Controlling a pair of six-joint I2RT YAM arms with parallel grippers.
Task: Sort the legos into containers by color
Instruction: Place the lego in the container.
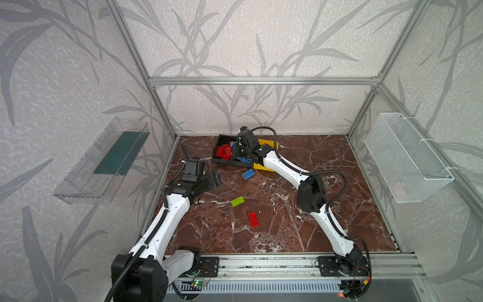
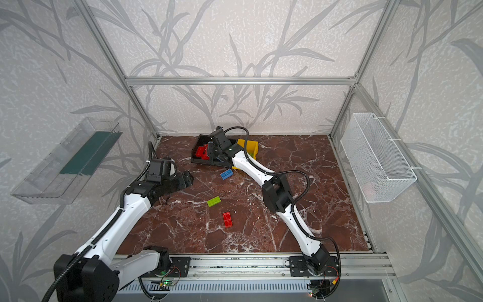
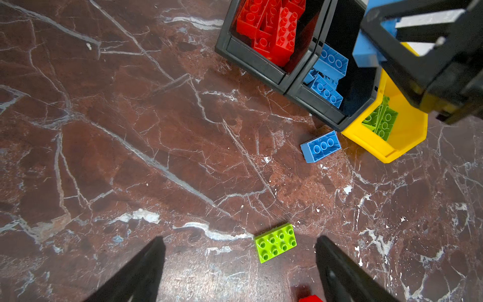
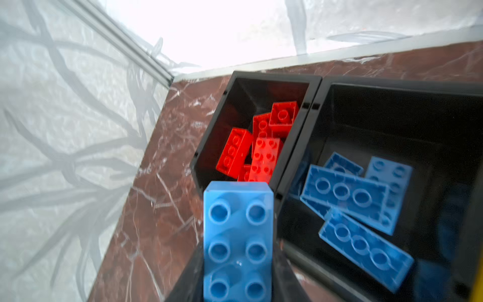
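Note:
At the back stand three containers in a row: a black bin (image 1: 219, 160) with red legos (image 4: 251, 151), a black bin (image 3: 313, 104) with blue legos (image 4: 347, 193), and a yellow bin (image 3: 407, 141) with green ones (image 3: 381, 120). My right gripper (image 4: 237, 261) hovers above the black bins, shut on a blue lego (image 4: 237, 235). Loose on the marble floor lie a blue lego (image 1: 248, 174), a green lego (image 1: 237, 201) and a red lego (image 1: 253, 219). My left gripper (image 3: 239, 243) hangs open at the left, with the green lego (image 3: 275, 241) below its spread fingers.
A clear plastic tray (image 1: 104, 162) hangs on the left wall and a white wire basket (image 1: 407, 159) on the right wall. Aluminium frame posts ring the floor. A metal rail (image 1: 261, 264) runs along the front edge.

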